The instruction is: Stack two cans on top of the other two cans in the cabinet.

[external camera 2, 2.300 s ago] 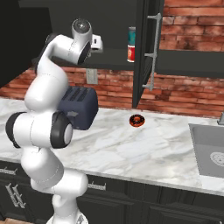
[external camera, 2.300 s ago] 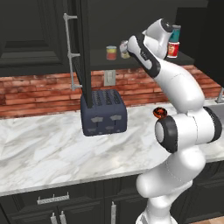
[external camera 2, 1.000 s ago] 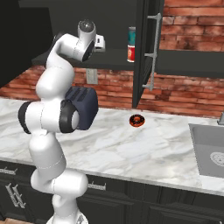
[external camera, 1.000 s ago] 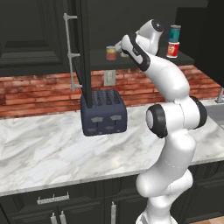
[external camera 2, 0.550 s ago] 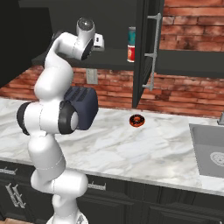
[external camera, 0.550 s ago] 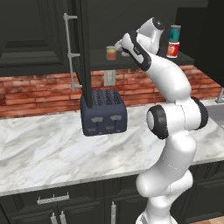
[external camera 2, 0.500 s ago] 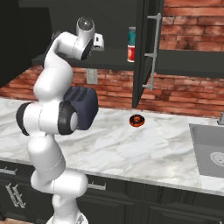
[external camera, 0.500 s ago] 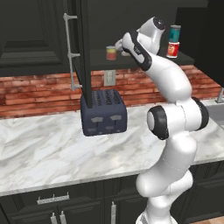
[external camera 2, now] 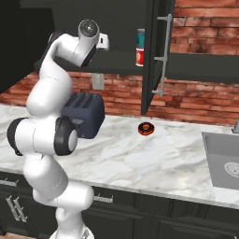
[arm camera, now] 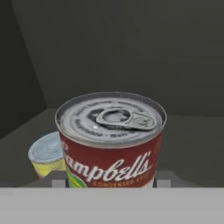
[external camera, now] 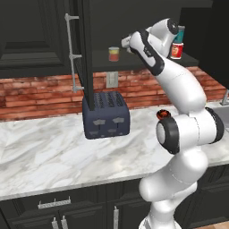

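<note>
— So where was the tall labelled can (arm camera: 110,142)?
— Right in front of the gripper (external camera: 126,42), up in the cabinet (external camera: 134,60), with the short red-orange can (external camera: 114,54) just to its left on the shelf.
— Were the jaws closed on it?
— I couldn't tell.
— And the others?
— At the shelf's right end the teal-blue can (external camera: 179,34) sat on the red can with the white band (external camera: 176,50).
</note>
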Tool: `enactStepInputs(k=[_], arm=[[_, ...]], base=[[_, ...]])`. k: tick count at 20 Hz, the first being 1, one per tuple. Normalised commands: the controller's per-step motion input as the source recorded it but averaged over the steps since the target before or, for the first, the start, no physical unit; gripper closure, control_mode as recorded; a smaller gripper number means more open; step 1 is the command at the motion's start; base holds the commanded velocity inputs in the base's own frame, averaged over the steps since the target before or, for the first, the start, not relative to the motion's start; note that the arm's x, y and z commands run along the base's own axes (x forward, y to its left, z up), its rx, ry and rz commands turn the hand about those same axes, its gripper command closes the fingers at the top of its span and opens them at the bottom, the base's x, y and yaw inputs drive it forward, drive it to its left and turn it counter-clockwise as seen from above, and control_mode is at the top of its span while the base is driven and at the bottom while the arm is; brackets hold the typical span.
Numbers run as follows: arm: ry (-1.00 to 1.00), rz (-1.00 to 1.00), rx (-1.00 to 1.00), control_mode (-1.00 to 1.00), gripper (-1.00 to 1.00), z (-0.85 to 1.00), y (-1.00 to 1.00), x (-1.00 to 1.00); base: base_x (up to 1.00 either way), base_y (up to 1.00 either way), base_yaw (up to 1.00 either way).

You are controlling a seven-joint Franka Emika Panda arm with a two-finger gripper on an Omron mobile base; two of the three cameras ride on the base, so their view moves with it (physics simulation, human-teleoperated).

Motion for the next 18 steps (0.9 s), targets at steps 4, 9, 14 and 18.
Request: enactStepInputs(k=[4,9,14,18], arm=[[-0.04,0.00,0.00,-1.00,1.00,0.29,0.01,-0.14],[-0.04,0.00,0.00,-1.00,1.00,0.35,0.21,-0.08],[-0.03,0.00,0.00,-1.00,1.00,0.22,0.31,-0.01],[-0.01,0.01,0.00,-1.00,1.00,0.05,0.39,0.00]], base=[[0.00,0.00,0.00],[0.00,0.00,0.00],[0.00,0.00,0.00],[0.00,0.00,0.00]])
